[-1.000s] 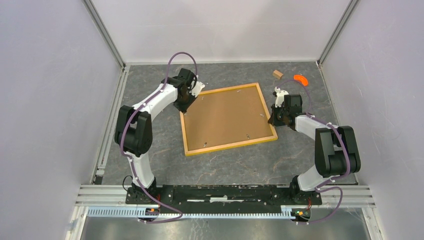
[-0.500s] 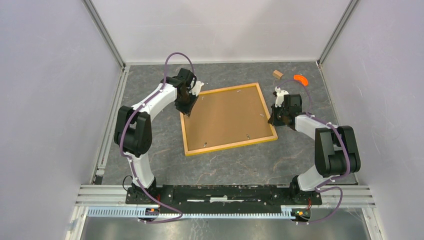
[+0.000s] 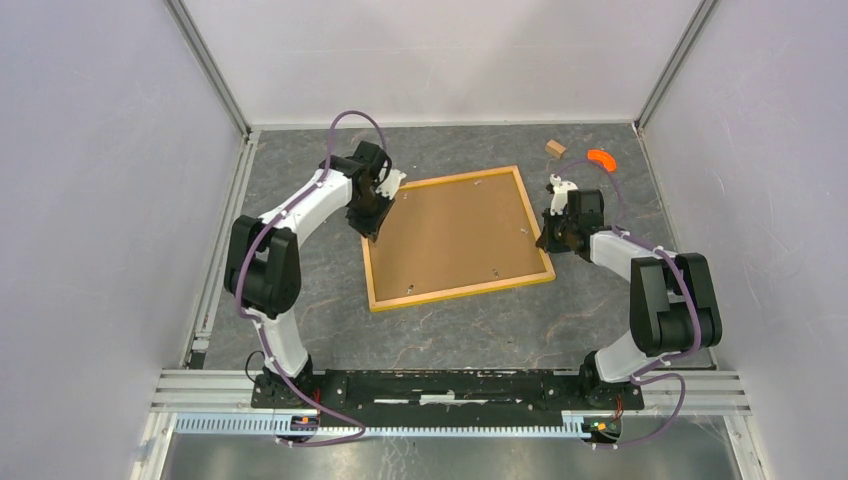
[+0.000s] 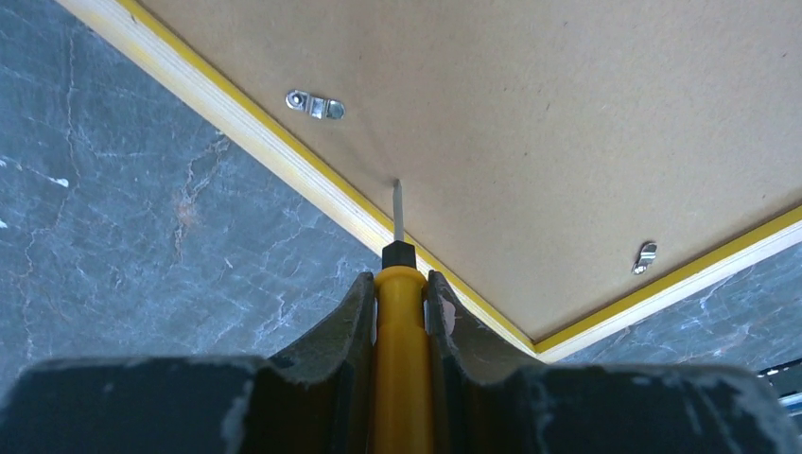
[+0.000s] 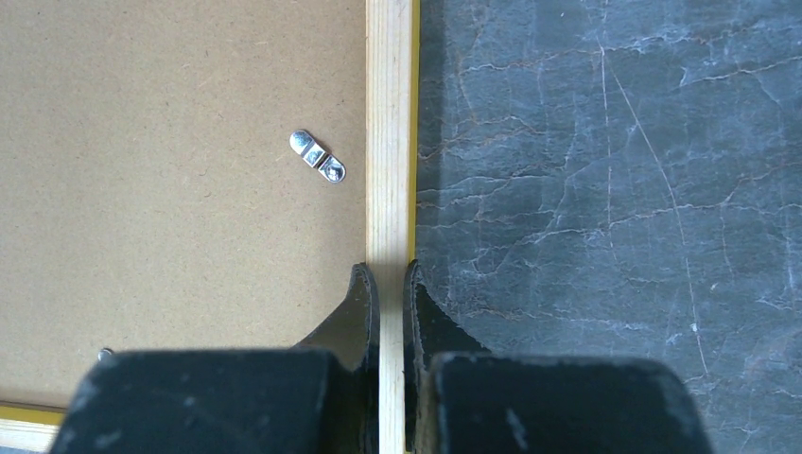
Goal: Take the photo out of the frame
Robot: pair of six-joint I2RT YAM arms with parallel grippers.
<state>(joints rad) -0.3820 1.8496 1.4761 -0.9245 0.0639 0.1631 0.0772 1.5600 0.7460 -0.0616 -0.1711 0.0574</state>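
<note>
The frame (image 3: 455, 291) lies face down on the grey table, its brown backing board (image 3: 450, 232) up. The photo is hidden beneath the board. My left gripper (image 3: 372, 222) is at the frame's left edge, shut on a yellow-handled screwdriver (image 4: 401, 331). The screwdriver's metal tip (image 4: 398, 200) rests on the board just inside the wood edge, between two small clips (image 4: 316, 104) (image 4: 646, 255). My right gripper (image 3: 548, 240) is shut on the frame's right wood edge (image 5: 389, 142), one finger (image 5: 357, 312) over the board and one outside. Another clip (image 5: 318, 156) lies just ahead of it.
A small wooden block (image 3: 555, 148) and an orange piece (image 3: 601, 157) lie at the back right, beyond the frame. Pale walls close in the table on the left, right and back.
My left gripper has moved a little toward the near side along the frame's left edge, bringing the screwdriver over the board. The right gripper and the frame have not moved.
</note>
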